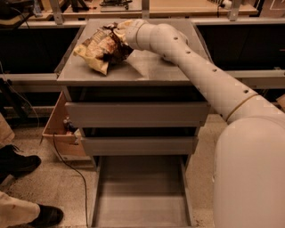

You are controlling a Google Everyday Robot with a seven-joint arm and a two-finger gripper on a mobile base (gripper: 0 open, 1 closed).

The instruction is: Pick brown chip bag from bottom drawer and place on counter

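Grey steel fills the single camera view: the smooth, slightly glossy grey counter (151, 69) on top of a drawer cabinet carries the crinkly dark brown chip bag with tan ends (103, 49). The bag lies tilted on the counter's left side as seen, its lower tan corner touching the surface near the front edge and its upper end raised toward the robot's wrist. The gripper (119, 33) sits at that upper end, over the rear middle of the counter, at the tip of the long cream-white arm (200, 71) reaching in from the lower right. Bag and wrist hide its working end, so whether it is clamped on the bag or loose cannot be told. Below, two plain grey drawer fronts (136, 115) are closed, and the wide, shallow grey bottom drawer (142, 196) stands pulled out with a bare floor, so the pick looks done and placing is the step in hand. To do it well, the bag should come down until it lies flat and fully borne by the counter, well inside the left and front edges, before it is fully let go. The gripper should then rise straight up so the crinkly film does not snag. A tan wooden workbench (178, 6) runs behind; a bystander's black shoes (18, 162) show at lower left.
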